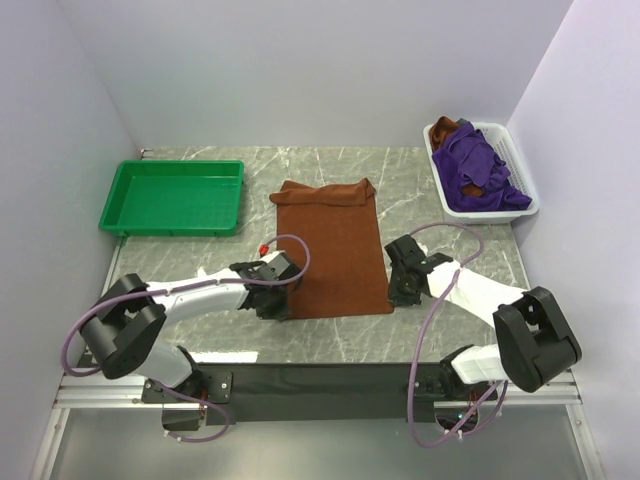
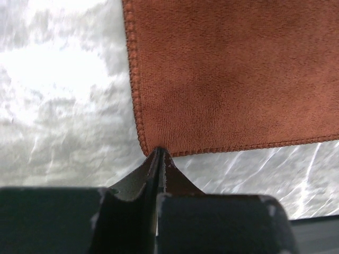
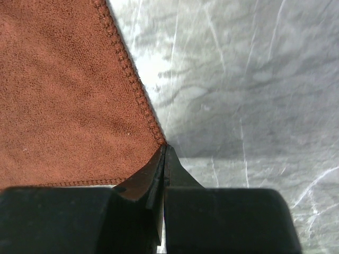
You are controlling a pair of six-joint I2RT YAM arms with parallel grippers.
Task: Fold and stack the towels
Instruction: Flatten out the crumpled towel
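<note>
rust-brown towel lies flat at centre of tabletop, far edge bunched. left tool is clamped together on its 7 o'clock corner, right tool on its 5 o'clock corner, both pinching right at the stitched hem. other towels, mostly purple with some rust-brown, are heaped in white basket at 2 o'clock. green tray sits at 10 o'clock.
</note>
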